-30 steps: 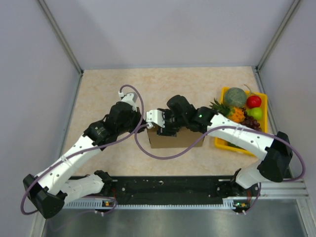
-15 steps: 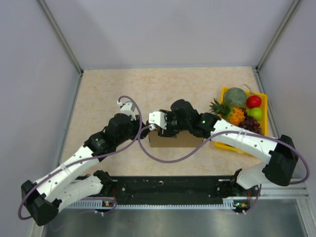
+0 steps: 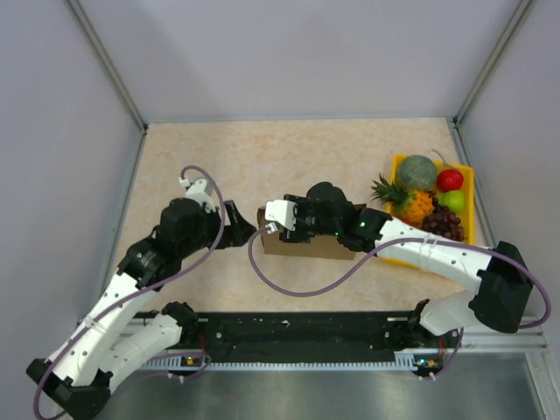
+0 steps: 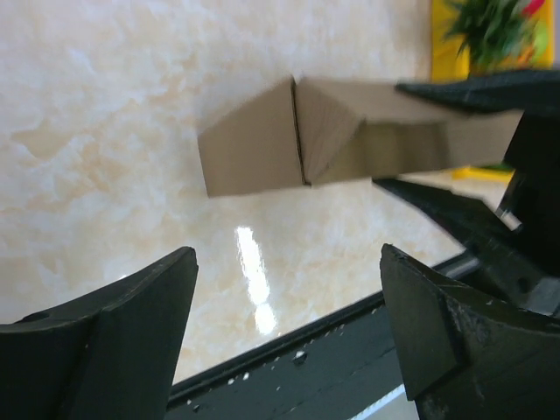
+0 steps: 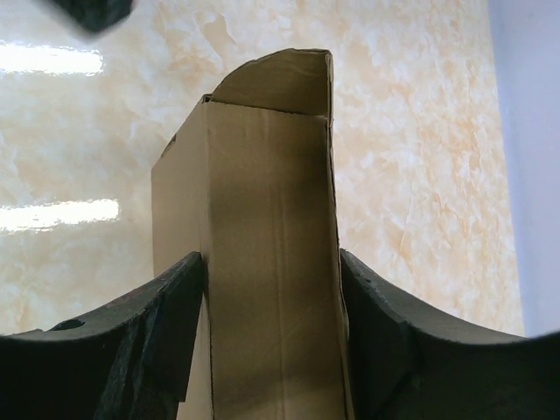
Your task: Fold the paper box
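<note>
The paper box (image 3: 325, 248) is a small brown cardboard carton held up above the table at the centre. My right gripper (image 3: 293, 234) is shut on it. In the right wrist view its fingers (image 5: 166, 324) press both sides of the carton (image 5: 267, 245), whose rounded end flap (image 5: 280, 79) points away. My left gripper (image 3: 243, 229) stands open just left of the box and apart from it. In the left wrist view the left gripper (image 4: 289, 258) has nothing between its fingers. The folded end of the box (image 4: 289, 144) lies ahead of it, with the right gripper's black fingers (image 4: 455, 210) around the box.
A yellow fruit tray (image 3: 470, 206) with a pineapple, grapes, a melon and apples stands at the right edge. Grey walls close the table on three sides. The black rail (image 3: 306, 331) with both arm bases runs along the near edge.
My left gripper has opened and pulled back to the left, away from the box's end. The right gripper has kept its hold on the box and shifted slightly.
</note>
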